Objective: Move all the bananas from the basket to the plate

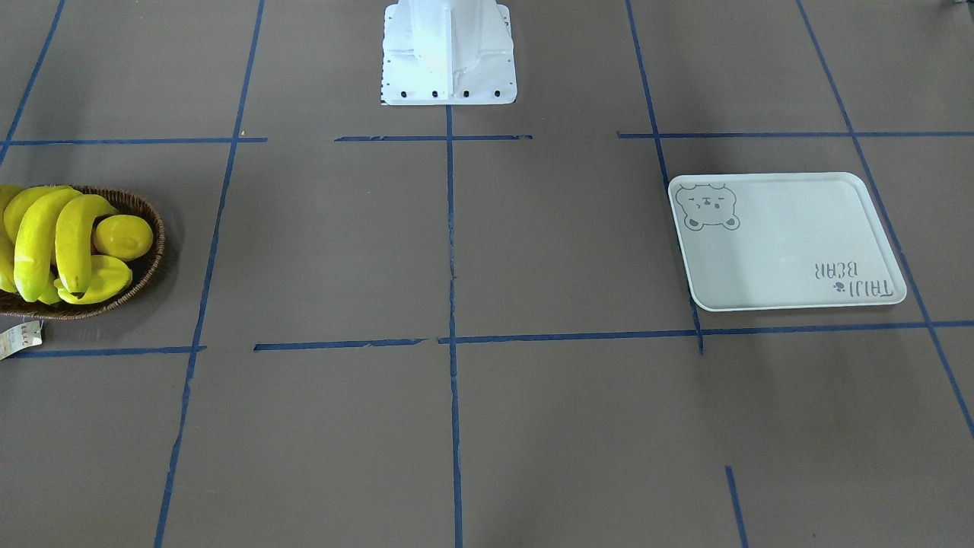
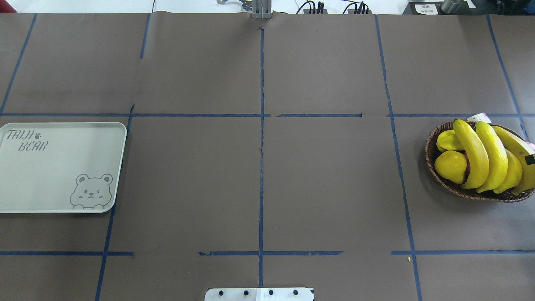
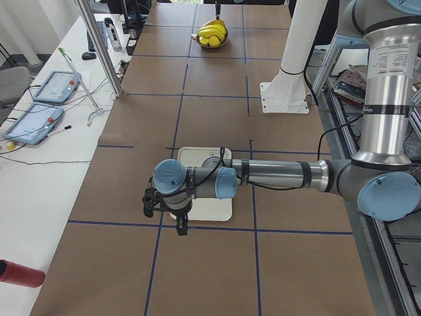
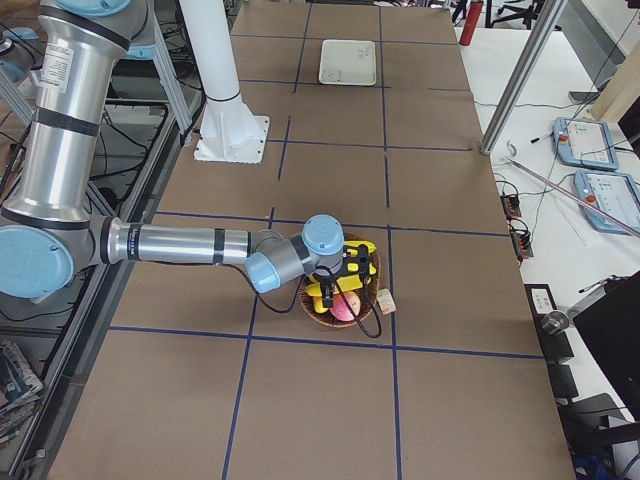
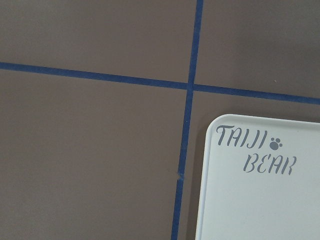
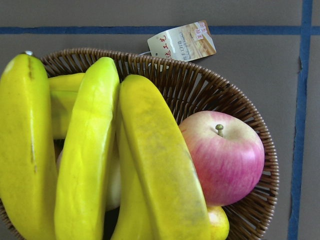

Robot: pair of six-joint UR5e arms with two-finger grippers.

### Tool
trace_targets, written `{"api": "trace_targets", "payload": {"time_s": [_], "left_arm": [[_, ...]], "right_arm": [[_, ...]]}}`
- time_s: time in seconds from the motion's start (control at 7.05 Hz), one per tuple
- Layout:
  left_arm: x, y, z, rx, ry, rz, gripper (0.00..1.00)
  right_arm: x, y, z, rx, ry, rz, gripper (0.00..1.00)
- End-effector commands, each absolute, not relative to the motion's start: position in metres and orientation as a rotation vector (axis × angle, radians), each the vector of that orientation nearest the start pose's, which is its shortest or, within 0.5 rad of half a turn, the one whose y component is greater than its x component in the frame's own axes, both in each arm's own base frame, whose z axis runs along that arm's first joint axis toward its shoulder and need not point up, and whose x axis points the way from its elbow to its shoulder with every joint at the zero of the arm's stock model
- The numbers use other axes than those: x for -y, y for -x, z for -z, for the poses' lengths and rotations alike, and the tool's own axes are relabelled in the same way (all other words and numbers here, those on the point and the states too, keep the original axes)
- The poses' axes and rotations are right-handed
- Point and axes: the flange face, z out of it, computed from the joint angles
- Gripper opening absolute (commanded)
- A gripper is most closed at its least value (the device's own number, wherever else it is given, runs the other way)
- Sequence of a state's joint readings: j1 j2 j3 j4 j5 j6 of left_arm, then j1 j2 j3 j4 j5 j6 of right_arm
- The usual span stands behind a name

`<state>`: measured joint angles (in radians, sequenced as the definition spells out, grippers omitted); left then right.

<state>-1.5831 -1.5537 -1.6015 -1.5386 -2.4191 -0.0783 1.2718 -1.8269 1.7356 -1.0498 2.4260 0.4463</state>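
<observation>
Yellow bananas (image 2: pixel 474 154) heaped in wicker basket (image 2: pixel 430 146); grey plate (image 2: pixel 54 175) well apart.

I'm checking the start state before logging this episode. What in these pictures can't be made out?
- Bananas: the full count is unsure, because frame edges cut the basket in the overhead, front and right wrist views.
- Basket's bottom: hidden under fruit.
- Tag: print too small to read.
</observation>
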Motion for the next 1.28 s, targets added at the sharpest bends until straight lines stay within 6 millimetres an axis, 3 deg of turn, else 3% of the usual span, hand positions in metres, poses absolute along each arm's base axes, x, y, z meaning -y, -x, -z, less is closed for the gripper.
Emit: {"api": "trace_targets", "payload": {"time_s": [0.0,0.28,0.85,1.13], "left_arm": [[0.482,0.065,-0.647,-0.848,0.040,0.092,1.00],[0.482,0.065,-0.647,-0.848,0.040,0.092,1.00],[0.484,0.064,-0.645,-0.848,0.038,0.089,1.00],[0.485,0.065,-0.644,-0.848,0.036,0.090,1.00]], "right_arm": [[0.398,0.068,-0.636,0.931,-0.044,0.055,1.00],[0.397,0.070,-0.642,0.932,-0.030,0.055,0.99],[0.397,0.071,-0.641,0.943,-0.025,0.058,0.39],[0.397,0.071,-0.631,0.970,-0.045,0.077,0.15]]}}
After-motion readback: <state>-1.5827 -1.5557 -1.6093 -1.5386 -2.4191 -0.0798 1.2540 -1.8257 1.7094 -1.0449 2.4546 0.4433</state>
